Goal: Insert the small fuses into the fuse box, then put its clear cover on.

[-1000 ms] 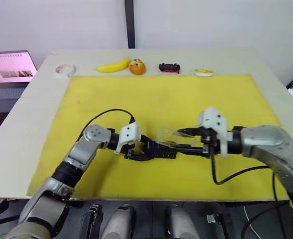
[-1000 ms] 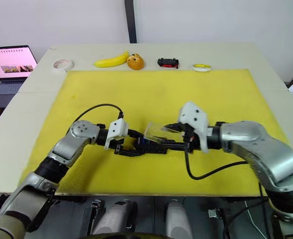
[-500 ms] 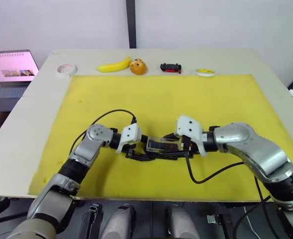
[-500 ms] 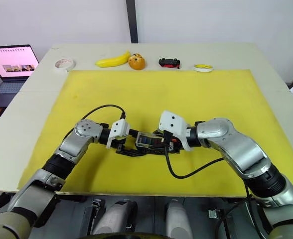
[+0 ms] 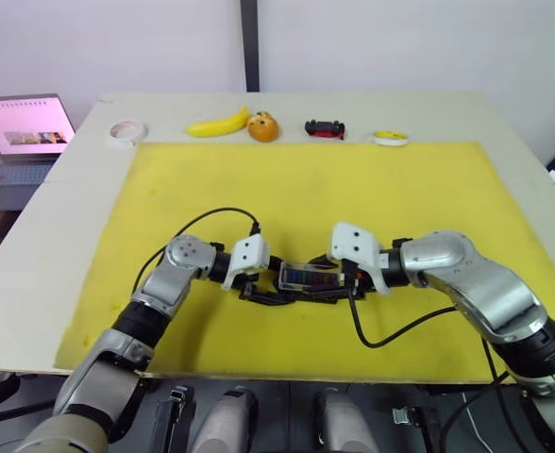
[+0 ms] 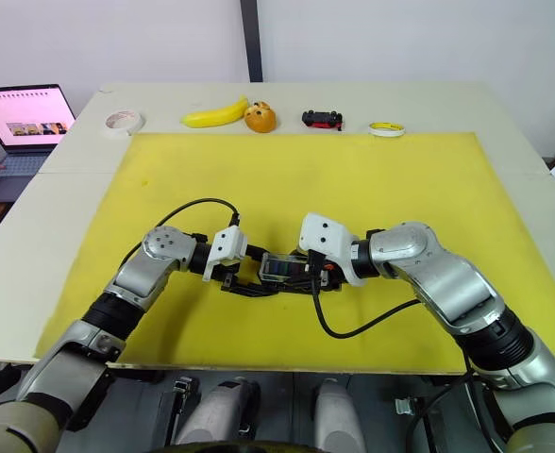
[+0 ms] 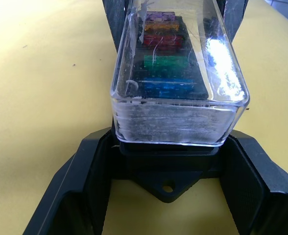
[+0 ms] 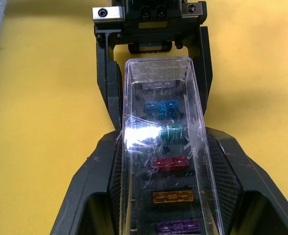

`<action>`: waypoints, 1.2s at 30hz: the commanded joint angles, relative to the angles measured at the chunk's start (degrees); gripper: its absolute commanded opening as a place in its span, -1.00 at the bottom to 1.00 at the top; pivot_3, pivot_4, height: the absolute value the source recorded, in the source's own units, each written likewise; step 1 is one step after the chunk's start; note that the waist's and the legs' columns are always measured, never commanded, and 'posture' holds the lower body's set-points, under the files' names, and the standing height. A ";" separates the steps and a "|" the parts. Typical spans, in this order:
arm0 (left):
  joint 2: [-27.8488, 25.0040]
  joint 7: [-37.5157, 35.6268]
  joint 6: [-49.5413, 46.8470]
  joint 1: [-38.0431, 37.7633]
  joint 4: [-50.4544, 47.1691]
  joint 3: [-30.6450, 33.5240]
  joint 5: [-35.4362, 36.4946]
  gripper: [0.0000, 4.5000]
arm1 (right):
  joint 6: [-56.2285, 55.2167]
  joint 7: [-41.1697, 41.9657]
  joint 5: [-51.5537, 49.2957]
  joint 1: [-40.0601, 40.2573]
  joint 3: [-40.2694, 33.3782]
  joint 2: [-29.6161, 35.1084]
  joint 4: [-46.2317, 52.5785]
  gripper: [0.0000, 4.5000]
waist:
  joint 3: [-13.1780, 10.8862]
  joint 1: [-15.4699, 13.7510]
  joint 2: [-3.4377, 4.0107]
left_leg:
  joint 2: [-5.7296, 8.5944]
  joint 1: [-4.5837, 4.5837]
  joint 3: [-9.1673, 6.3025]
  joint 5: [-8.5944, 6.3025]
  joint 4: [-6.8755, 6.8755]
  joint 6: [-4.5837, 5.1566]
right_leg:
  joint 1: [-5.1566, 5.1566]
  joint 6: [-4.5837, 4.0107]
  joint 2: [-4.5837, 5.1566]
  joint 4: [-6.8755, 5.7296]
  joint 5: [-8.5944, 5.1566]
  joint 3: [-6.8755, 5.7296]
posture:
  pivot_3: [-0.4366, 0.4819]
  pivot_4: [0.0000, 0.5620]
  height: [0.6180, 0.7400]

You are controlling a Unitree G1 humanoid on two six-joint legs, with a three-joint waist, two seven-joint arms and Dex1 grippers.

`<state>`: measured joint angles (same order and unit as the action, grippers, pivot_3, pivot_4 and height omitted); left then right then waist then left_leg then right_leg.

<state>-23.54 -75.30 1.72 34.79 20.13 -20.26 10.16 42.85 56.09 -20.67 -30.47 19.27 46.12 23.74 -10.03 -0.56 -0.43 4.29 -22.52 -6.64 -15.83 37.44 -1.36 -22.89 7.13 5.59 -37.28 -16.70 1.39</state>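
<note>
Sitting between both pincers — clear cover (image 7: 179, 73)

We see the left gripper (image 6: 244, 276) and right gripper (image 6: 308, 274) facing each other on the yellow mat (image 6: 400, 179), the fuse box (image 6: 282, 277) between them under its clear cover (image 6: 287, 265). Well beyond the grippers sit a banana (image 6: 213, 115) and toy car (image 6: 322, 119).

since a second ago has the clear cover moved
Yes. The clear cover has come toward the robot's left and down onto the fuse box, which sits at the same spot on the yellow mat; right gripper holds it.
</note>
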 commanded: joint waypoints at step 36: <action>1.49 0.38 -0.02 0.54 -0.76 0.92 -1.39 0.13 | 4.30 -1.92 -0.10 2.32 -3.11 0.57 6.03 0.57 | 0.00 -0.01 0.00 | 0.02 0.00 -0.01 0.00 0.02 0.00 | 0.01 0.00 0.01 0.00 0.00 0.00 | -0.05 -0.47 1.00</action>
<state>-22.37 -75.30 1.66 34.79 20.11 -19.60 9.12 47.63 54.32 -20.94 -27.31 17.27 46.14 27.89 -10.03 -0.57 -0.43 4.31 -22.52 -6.65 -15.83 37.46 -1.36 -22.89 7.14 5.59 -37.30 -16.69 1.39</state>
